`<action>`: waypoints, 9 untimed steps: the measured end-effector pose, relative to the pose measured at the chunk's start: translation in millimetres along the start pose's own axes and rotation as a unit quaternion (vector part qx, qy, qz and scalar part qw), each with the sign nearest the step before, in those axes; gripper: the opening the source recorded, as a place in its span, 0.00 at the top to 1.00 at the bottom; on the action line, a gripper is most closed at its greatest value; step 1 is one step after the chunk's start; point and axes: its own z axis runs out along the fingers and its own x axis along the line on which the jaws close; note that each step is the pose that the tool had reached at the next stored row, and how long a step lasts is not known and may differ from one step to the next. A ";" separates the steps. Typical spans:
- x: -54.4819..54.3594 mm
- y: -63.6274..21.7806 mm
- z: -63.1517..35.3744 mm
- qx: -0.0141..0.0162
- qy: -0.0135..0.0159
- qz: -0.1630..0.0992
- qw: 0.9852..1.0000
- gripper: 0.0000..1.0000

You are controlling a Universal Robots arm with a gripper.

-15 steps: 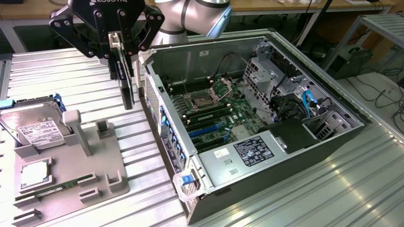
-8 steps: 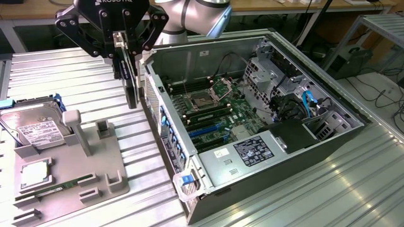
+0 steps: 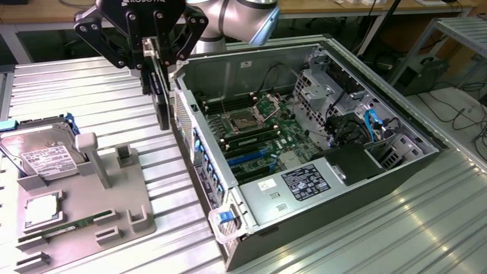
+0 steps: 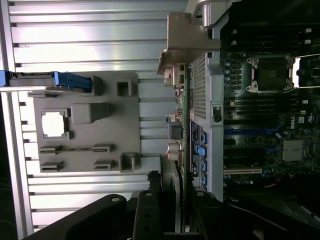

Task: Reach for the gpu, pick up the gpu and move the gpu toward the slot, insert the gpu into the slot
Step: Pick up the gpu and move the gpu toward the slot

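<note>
Gripping the gpu point(image 3: 159, 100) in the tool point(image 3: 157, 61), high over the table point(image 3: 84, 91).
Hanging near the table's far edge, below a silver arm point(image 3: 245, 18) bent in from beyond that edge. Pointing the black tool straight down. Pinching both linkage fingers point(image 3: 100, 35) partway closed on the card's upper part, with the card upright and edge-on beneath. From the wrist, showing dark fingers point(image 4: 102, 219) on either side of the clamped card.

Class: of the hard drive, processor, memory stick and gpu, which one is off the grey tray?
The gpu: it hangs upright in the gripper beside the case; the hard drive, processor and memory stick sit on the tray.
</note>
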 end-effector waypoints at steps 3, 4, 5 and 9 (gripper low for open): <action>-1.7 0.0 0.0 0.000 0.000 0.000 1.000 0.73; -3.2 0.1 0.0 0.000 0.000 0.000 1.000 0.73; -4.1 0.1 0.1 0.000 0.000 0.000 1.000 0.73; -6.6 0.2 0.1 0.000 0.000 0.000 1.000 0.73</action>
